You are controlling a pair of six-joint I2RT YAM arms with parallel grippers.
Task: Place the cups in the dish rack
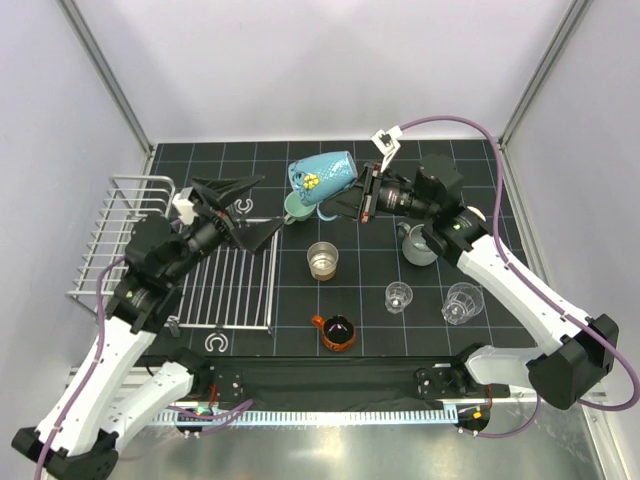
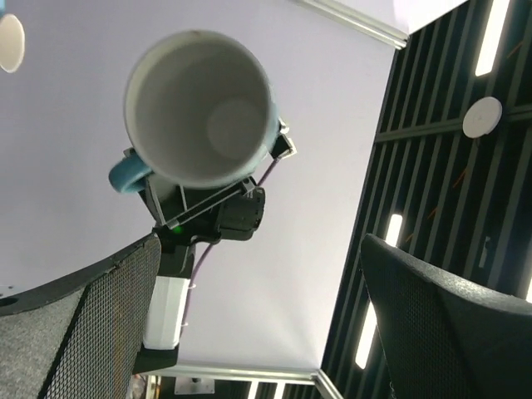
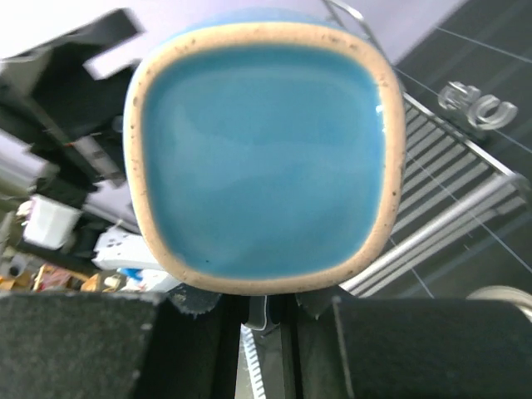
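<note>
The blue mug [image 1: 322,175] hangs in the air over the far middle of the black gridded mat [image 1: 430,160], tipped on its side. Its open mouth faces the left arm and its base faces the right gripper [image 1: 345,196]. The right gripper is clenched on it, but the mug's own body hides the exact part the pads pinch. The left gripper [image 1: 243,207] is released, its fingers spread wide, just left of the mug and apart from it.

The mug looks like glazed ceramic. I judge it stiff, fairly heavy for its size, slick under the pads, and likely to chip if knocked against wire. The thick wall at the rim or the handle [image 2: 125,176] would give the surest hold. Its cream interior is bare, so nothing will spill while it is tilted.

The dish rack [image 1: 110,235] lies at the left. No cup shows in it, though the left arm covers part of the slatted section.

7 more cups sit on the mat:
- 1 mint green cup [image 1: 298,208], directly below the held mug.
- 1 steel cup [image 1: 323,260], with a brownish look inside that could be liquid or only reflection.
- 1 grey mug [image 1: 417,247], partly under the right arm.
- 2 clear cups [image 1: 400,296] [image 1: 462,303], both apparently empty.
- 1 orange cup [image 1: 338,332], nearest of all, dark inside.
- 1 blue mug, cream inside, mostly hidden behind the right arm.
</note>
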